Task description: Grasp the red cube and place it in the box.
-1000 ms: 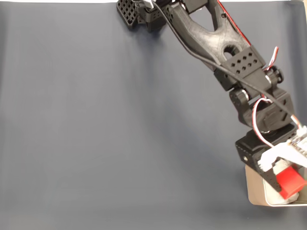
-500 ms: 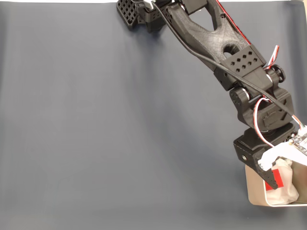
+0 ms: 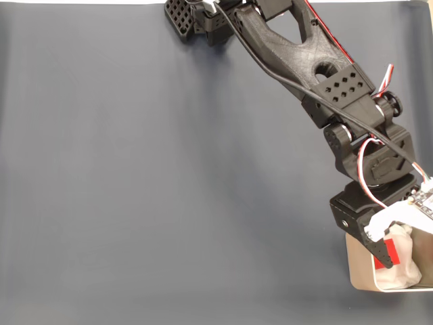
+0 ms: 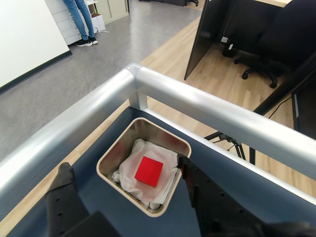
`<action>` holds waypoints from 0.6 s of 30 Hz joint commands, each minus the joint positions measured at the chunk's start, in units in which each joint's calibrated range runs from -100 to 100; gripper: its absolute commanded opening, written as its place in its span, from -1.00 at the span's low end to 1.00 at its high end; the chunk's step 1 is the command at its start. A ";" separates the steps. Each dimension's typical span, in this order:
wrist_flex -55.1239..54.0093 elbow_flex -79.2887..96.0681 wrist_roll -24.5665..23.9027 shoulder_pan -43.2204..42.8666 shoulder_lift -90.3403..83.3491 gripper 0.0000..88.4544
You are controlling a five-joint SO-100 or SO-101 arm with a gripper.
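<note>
1. Okay — the red cube (image 4: 149, 171) lies flat on the white padding (image 4: 129, 168) inside the box (image 4: 111, 155), near the middle, touching no wall in the wrist view.
2. Your gripper (image 4: 126, 185) is spread wide with nothing in it — one finger sits off the near-left of the box, the other just beside its right rim.
3. Judging from that, the drop looks done; the step in hand is getting clear.
4. Lift straight up first. The right finger (image 4: 190, 177) is close to the rim, so a sideways swing could tip or drag the box.
5. Leave the jaws apart while rising, so no padding gets pinched.
6. From the fixed view, the box (image 3: 358, 277) sits at the mat's (image 3: 169, 176) lower right corner, mostly under the wrist — retreat toward the arm's base.
</note>
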 commanded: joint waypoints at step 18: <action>-1.01 -2.64 -0.83 -0.35 -1.49 -0.32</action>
